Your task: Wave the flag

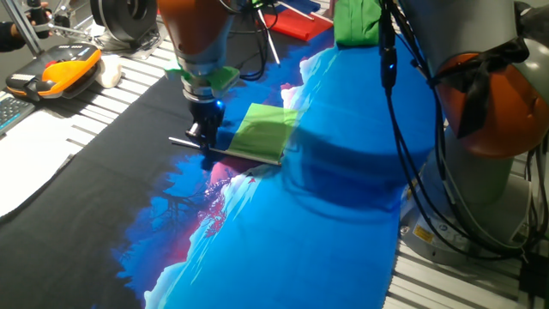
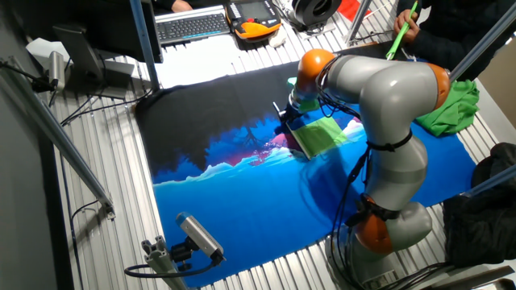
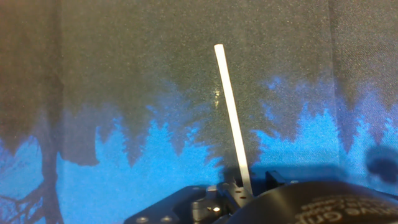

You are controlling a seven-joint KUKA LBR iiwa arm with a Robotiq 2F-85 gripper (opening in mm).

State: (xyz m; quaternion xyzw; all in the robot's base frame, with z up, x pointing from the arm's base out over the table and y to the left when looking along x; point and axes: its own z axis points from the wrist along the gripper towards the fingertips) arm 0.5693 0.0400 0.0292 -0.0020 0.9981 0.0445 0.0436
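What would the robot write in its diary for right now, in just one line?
step: grasping flag | gripper: down at flag stick, closure unclear | flag: flat on the blue-and-black cloth | waving: not yet

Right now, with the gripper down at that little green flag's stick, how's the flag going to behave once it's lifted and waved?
The flag looks light: thin cloth on a slim white stick, so the gripper should lift it easily. The cloth lies flat and limp on the blue-and-black table cover, so it will probably droop and flutter. The stick looks smooth and narrow, so it may twist between the fingers.
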